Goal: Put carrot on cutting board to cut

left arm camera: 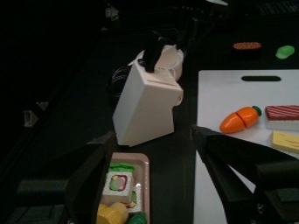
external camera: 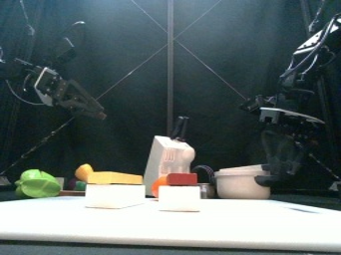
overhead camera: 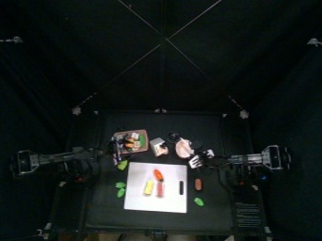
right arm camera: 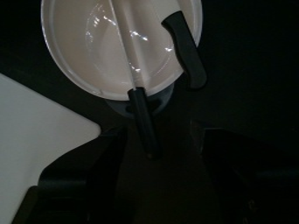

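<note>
In the top view the food pieces on the cutting board [overhead camera: 158, 187] are too small to tell apart, and so are the items in the brown tray [overhead camera: 130, 140]. In the left wrist view, the yellow piece [left arm camera: 286, 140] and red piece [left arm camera: 284, 112] are cut off by the picture's edge. The white bowl [right arm camera: 117, 44] is cropped at the right wrist view's edge.

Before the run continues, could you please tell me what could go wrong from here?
1. The orange carrot already lies on the flat white cutting board beside other food pieces, so a grasp might nudge those.
2. The right claw hovers at the white bowl with black-handled utensils; descending could knock them.
</note>
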Controlling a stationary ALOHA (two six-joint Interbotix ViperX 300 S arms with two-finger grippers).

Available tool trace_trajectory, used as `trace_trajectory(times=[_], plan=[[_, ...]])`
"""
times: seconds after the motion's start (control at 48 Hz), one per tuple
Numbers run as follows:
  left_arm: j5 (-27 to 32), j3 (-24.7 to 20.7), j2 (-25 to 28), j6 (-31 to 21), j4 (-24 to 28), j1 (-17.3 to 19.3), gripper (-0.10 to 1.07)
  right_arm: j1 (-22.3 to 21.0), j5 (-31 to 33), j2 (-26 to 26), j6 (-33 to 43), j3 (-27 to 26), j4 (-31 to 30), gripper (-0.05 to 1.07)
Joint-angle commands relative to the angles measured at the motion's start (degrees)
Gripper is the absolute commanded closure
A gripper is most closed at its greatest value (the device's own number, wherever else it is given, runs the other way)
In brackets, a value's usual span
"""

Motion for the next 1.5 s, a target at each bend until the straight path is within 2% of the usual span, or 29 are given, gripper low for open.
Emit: trace_trajectory(times=[0.0,0.25,0.5,1.0,1.271,1.479], plan=[[-0.2,-0.6,0.0,0.1,-0.1,-0.1,-0.03,-0.3,-0.2,-0.6,-0.1,-0.8,0.0,0.24],[-0.2,-0.6,0.0,0.1,-0.1,-0.1,-0.03,-0.2,0.3,-0.8,0.0,-1.7,0.0,0.43],[-0.2,-0.6,0.0,0.1,-0.1,-0.1,-0.03,0.1,2.0,-1.1,-0.1,-3.4,0.0,0.53],[-0.2,-0.6,0.0,0.0,-0.1,-0.1,-0.03,4.5,10.5,-3.4,-0.1,-8.2,0.1,0.54],[-0.2,-0.8,0.0,-0.2,-0.3,-0.1,-0.03,5.9,10.9,-4.2,-0.2,-8.8,-0.3,0.54],[-0.2,-1.1,0.0,-0.2,-4.6,0.0,-0.03,7.5,10.9,-4.3,-0.4,-10.5,-1.5,0.54]])
